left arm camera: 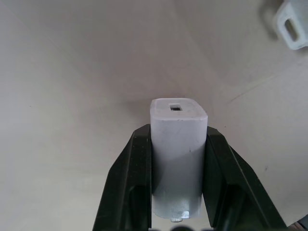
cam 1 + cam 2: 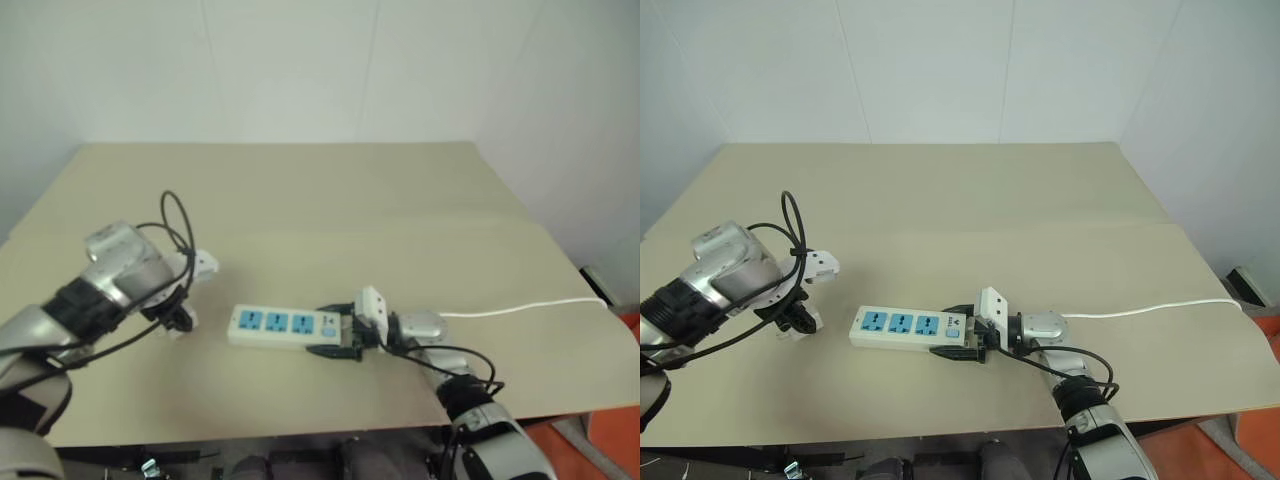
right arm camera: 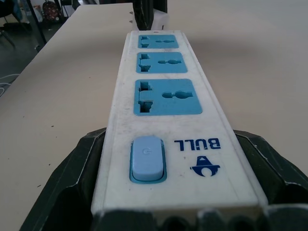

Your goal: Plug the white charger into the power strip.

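**Helper:** What is close to you?

**Me:** My right gripper (image 2: 958,345) is nearest. Its two black fingers (image 3: 72,183) squeeze the switch end of the long flat white plastic power strip with three blue sockets (image 2: 902,328). One finger is on each long side. The strip lies flat on the tan table (image 2: 970,210). Its thin white cord (image 2: 1150,309) runs off to the right edge.

**Helper:** And the charger?

**Me:** A bit farther left, apart from the strip, my left gripper (image 2: 795,320) points down at the table. The small white rounded plastic charger block (image 1: 177,154) sits right between its black fingers (image 1: 132,183). Both fingers press its sides.
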{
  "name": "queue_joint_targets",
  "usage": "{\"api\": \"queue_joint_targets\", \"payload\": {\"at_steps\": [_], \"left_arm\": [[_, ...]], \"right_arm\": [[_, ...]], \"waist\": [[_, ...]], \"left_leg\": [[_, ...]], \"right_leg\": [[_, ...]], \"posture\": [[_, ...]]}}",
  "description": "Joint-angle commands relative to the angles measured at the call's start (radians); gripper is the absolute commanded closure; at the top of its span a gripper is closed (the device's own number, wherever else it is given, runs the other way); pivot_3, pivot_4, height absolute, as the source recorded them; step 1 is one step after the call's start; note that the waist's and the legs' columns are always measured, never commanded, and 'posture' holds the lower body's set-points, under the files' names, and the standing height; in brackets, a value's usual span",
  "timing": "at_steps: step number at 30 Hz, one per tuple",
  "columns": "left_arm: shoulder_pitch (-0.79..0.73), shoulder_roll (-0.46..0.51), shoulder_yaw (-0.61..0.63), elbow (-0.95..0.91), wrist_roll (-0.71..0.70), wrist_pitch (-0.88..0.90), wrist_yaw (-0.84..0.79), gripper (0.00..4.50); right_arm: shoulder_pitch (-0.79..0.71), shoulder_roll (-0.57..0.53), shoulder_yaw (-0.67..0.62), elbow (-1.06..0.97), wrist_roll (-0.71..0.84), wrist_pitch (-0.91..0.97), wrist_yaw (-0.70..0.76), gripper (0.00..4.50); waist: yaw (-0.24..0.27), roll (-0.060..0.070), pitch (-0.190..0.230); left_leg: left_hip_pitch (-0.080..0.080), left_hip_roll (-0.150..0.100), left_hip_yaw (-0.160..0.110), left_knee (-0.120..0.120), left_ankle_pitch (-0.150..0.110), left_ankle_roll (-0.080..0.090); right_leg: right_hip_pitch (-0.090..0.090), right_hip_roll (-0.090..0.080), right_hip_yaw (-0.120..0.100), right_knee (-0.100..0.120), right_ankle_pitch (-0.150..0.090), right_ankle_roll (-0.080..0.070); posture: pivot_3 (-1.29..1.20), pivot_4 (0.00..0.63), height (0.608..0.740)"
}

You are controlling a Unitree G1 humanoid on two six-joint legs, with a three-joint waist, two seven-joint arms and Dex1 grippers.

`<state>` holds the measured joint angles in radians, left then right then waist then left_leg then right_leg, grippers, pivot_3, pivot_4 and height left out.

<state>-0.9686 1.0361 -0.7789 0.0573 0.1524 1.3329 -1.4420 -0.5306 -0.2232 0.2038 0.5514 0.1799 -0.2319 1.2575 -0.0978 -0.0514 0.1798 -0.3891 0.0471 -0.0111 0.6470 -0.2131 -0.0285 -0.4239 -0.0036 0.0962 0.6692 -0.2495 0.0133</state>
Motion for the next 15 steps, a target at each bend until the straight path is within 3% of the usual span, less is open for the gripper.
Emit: {"api": "queue_joint_targets", "payload": {"at_steps": [1,7,15], "left_arm": [[0.008,0.031,0.020,-0.057,-0.028,0.019,0.036,2.12],[-0.007,0.059,0.001,-0.098,-0.088,0.061,0.060,0.13],[-0.197,0.055,-0.143,-0.023,-0.122,0.065,0.009,0.06]], "right_arm": [[0.013,0.006,0.013,-0.006,0.002,0.012,0.005,1.08],[0.010,0.008,0.013,-0.003,0.003,0.012,0.005,1.08],[0.001,0.012,0.014,0.008,0.000,0.010,0.007,1.08]], "waist": [[0.001,0.000,0.000],[0.001,0.000,0.000],[0.000,0.000,0.000]], "left_leg": [[0.000,0.000,0.000,0.000,0.000,0.000],[0.000,0.000,0.000,0.000,0.000,0.000],[0.000,0.000,0.000,0.001,0.000,0.000]], "right_leg": [[0.000,0.000,0.000,0.000,0.000,0.000],[0.000,0.000,0.000,0.000,0.000,0.000],[0.000,0.000,0.000,0.000,0.000,0.000]], "posture": [[0.00,0.150,0.740],[0.00,0.150,0.740],[0.00,0.150,0.740]]}}
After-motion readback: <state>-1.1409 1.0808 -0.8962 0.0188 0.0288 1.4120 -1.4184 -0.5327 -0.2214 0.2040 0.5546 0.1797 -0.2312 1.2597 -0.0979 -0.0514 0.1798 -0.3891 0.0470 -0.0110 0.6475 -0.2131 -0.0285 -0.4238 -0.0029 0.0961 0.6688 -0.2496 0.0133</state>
